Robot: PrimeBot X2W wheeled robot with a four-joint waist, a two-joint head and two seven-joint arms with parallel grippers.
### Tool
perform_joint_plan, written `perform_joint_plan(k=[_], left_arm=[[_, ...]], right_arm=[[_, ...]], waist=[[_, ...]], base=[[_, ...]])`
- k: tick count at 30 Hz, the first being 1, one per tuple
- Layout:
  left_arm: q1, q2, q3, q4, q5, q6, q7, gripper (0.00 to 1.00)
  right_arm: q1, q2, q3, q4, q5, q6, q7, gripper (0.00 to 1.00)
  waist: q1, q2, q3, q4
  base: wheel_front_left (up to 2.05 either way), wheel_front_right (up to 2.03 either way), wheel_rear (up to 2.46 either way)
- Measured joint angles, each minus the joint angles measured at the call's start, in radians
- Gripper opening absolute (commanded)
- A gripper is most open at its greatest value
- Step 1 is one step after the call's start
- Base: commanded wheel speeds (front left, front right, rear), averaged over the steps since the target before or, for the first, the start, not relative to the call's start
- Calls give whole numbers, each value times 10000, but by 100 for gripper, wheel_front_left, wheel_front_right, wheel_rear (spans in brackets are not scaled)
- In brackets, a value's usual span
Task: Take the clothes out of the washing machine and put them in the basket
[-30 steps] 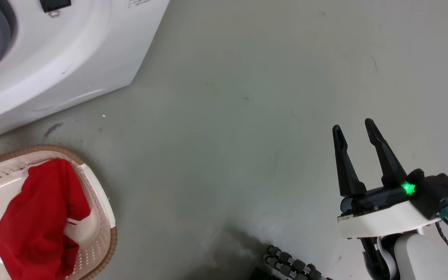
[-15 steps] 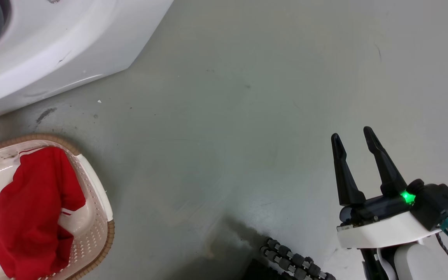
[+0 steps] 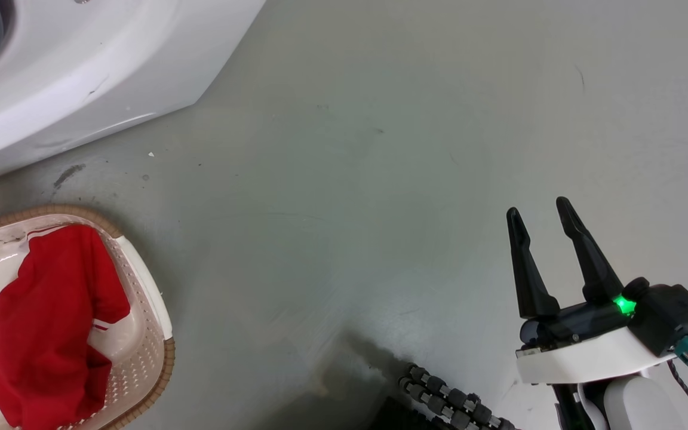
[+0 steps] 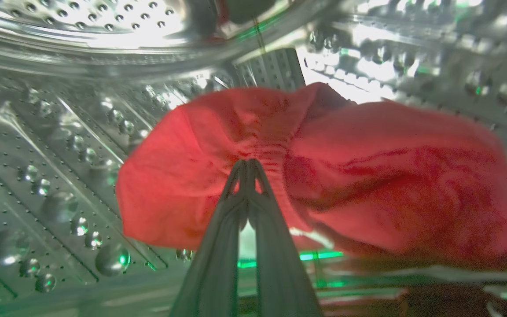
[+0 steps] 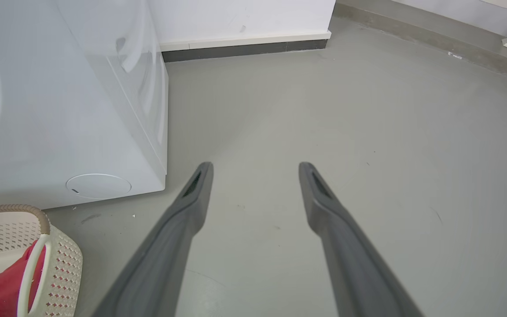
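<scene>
The washer's [image 3: 81,77] drum [image 4: 60,132] holds one red cloth [image 4: 390,176]; the basket [image 3: 144,358] near it already has another red piece [image 3: 39,334]. Left gripper [image 4: 247,165] is pinched tight on the drum's cloth; right gripper [image 3: 537,206] hangs wide and empty over the floor [image 3: 380,149]. Extraction step, it seems. Next: open the left gripper and grasp the cloth again in the drum.

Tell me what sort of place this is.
Probably a laundry or utility room: a white front-loading washing machine stands on a bare grey floor, and a cream laundry basket near it holds a red garment.
</scene>
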Motion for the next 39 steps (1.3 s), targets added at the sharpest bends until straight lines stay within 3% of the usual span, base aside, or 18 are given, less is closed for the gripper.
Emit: perform_joint_plan(k=[9,10,11,14,15,18,27,28,37,39], left_arm=[[598,79,621,8,-610,464,-2715,0],[1010,82,884,-29,-865,596,-3789,0],[1174,54,930,-38,-913,616,-4134,0],[1734,-238,1062,-75,-1156,717,-5122,0],[2235,-435,1145,-159,-1331,786,-5944,0],[2717,-610,1225,-349,-1499,838,-6543,0],[4898,-1290,1593,-1603,-2159,1085,-7325,0],[5771,-1513,1741,-2357,-2385,1250,-7352,0],[8469,-2324,1816,-5135,-2742,1824,-7028,0],[8805,-2422,1802,-5578,-2771,1944,-6811,33]], right_arm=[[-405,2,107,201,96,0,-2,100],[-580,2,171,238,92,0,-2,100],[-618,2,150,249,67,0,-2,100],[-659,0,27,249,-21,-2,-2,100],[-708,2,-46,211,-161,0,-2,100],[-708,4,-148,178,-234,0,-2,100],[-661,6,-355,6,-391,0,75,100],[-610,4,-403,-40,-422,0,140,100],[-449,4,-548,-165,-570,-2,299,100],[-442,4,-558,-224,-589,0,341,100]], waist=[[0,0,-308,-61],[0,0,-502,-85],[0,0,-572,-80],[0,0,-792,63],[-1,0,-1017,262],[-1,0,-1222,464],[0,0,-1775,1080],[-1,0,-1954,1216],[-2,0,-2561,1661],[-2,1,-2630,1748]], base=[[0,0,0],[0,0,0],[0,0,0],[0,0,0],[0,0,0],[0,0,0],[0,0,0],[0,0,0],[0,0,0],[0,0,0]])
